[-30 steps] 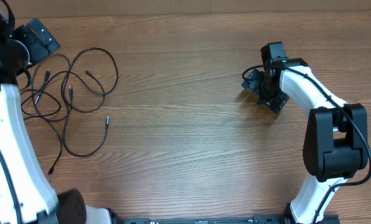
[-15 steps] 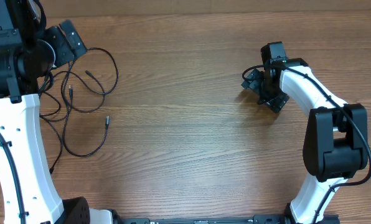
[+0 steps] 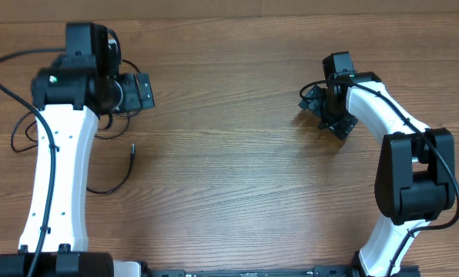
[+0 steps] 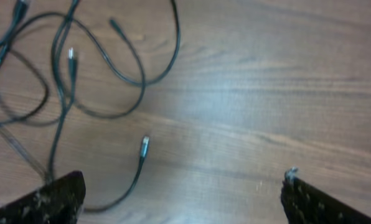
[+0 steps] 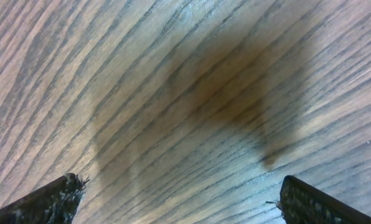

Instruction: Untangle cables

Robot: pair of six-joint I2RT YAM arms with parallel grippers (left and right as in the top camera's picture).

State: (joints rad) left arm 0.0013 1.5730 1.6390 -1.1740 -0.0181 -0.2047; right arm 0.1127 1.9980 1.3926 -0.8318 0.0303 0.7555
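Thin black loopy cables ahead-left of left gripper, wide open, empty. Right gripper same, over streaky wood table.

Overhead faces straight down over the bench; left wrist shares its ten-o'clock cables, right wrist hugs the wood.

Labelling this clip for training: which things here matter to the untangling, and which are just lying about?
Job: cables, loosely tangled; left gripper, open near them.
Just there: wooden table; right gripper, open over bare wood. No other loose things show.
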